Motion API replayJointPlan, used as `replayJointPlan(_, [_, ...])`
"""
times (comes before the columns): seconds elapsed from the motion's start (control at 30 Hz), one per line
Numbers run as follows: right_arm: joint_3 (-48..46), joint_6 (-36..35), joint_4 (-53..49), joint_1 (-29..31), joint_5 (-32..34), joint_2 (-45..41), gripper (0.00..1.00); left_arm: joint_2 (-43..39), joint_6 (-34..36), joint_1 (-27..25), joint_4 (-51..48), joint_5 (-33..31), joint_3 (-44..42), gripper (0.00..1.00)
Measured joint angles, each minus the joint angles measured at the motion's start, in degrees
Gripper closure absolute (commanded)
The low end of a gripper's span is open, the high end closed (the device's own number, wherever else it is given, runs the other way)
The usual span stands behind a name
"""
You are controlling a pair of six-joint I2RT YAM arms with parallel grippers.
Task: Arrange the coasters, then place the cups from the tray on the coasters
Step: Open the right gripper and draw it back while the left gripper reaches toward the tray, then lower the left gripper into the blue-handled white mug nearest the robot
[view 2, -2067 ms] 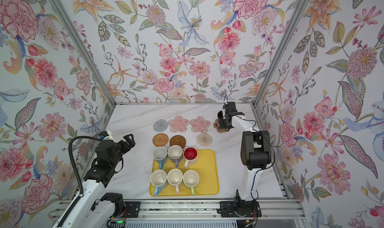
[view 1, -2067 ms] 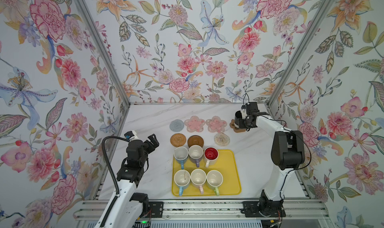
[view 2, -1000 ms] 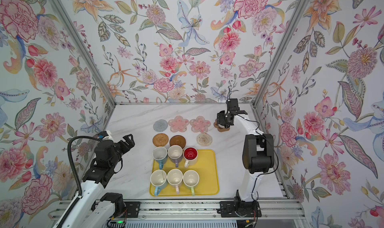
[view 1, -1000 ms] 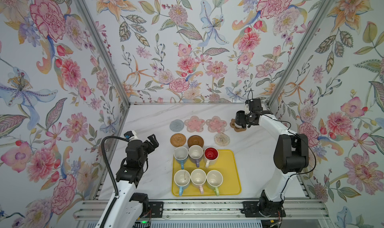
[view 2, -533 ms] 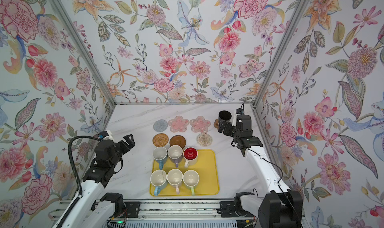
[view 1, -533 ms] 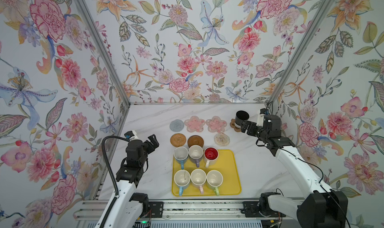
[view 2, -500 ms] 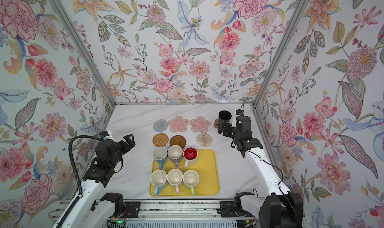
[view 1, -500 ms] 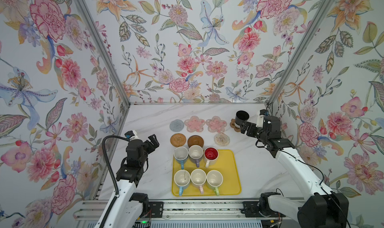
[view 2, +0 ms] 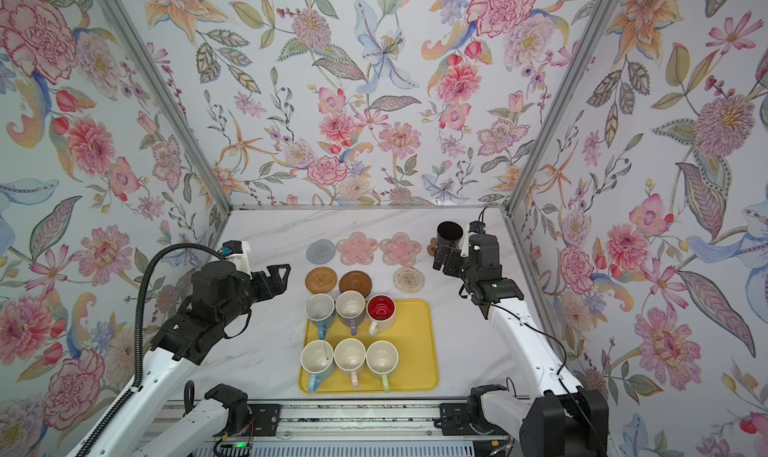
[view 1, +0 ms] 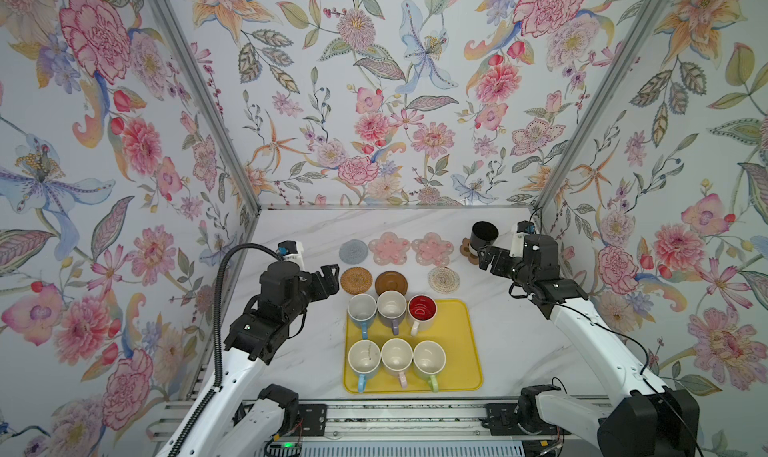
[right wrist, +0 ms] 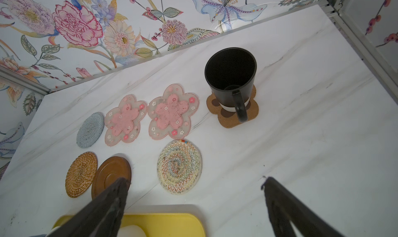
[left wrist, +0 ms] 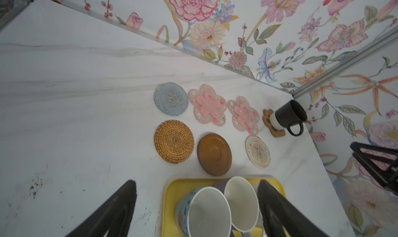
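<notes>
Marble-white surface [view 1: 307,363], boxed in by flowered walls, carries everything. At the right end of its far row stands the black handled mug [right wrist: 230,78], centred on the brown paw-shaped cork coaster [right wrist: 234,119]. It is upright, mouth up, long axis vertical. Its handle points back toward the right tool [view 1: 487,258], which suits a grasp from that side. That tool hangs just beside the mug, jaws spread and empty.

Outward, six coasters lie bare:
- a grey-blue round knit mat [view 1: 353,251]
- two pink flower-shaped mats [view 1: 390,248]
- a round rattan mat [view 1: 355,280]
- a dark brown wooden disc [view 1: 390,283]
- a cream rope spiral [view 1: 444,279]

Their gaps seem meant to give each mug room.

Six mugs wait on the large yellow tray [view 1: 457,351], handles toward the near edge. Beside the rattan mat, the left tool [view 1: 330,280] is spread and empty, facing the blue mug [view 1: 361,309], probably the next pick.
</notes>
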Motion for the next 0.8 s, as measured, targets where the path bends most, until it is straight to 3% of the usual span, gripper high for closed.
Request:
replayJointPlan(0.43, [0.0,0.39,-0.09,1.03,0.24,0.0,0.01,1.11,-9.66,-29.55,-21.59,-12.04,4.94,0.18])
replayJointPlan(0.8, [0.0,1.53,-0.09,1.81,0.66,0.0,0.01,-0.48,-22.16,-45.55,-28.28,-16.15,1.51,0.21])
